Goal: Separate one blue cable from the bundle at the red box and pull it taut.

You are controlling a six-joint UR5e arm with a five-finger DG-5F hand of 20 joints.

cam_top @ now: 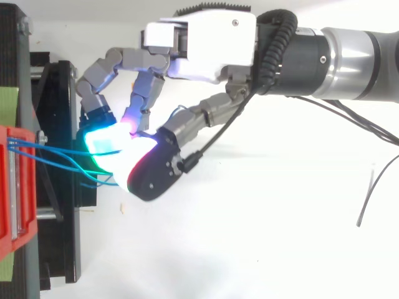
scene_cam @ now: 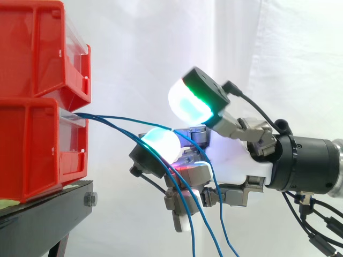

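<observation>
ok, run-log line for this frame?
stage: separating | hand: in among blue cables beside lower red bin | grasp: cannot tell | cables: slack, hanging down past hand

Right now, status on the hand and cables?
Hand curled round blue cables near red bin. Top one runs straight to the pads, others sag. Nothing blocking.

Red bins [scene_cam: 37, 107] at left, blue cables [scene_cam: 123, 117] leading out, hand [scene_cam: 230, 160] curled round them

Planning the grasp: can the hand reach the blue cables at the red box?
Likely yes: the hand sits among the blue cables beside the red box, with nothing between them.
</observation>
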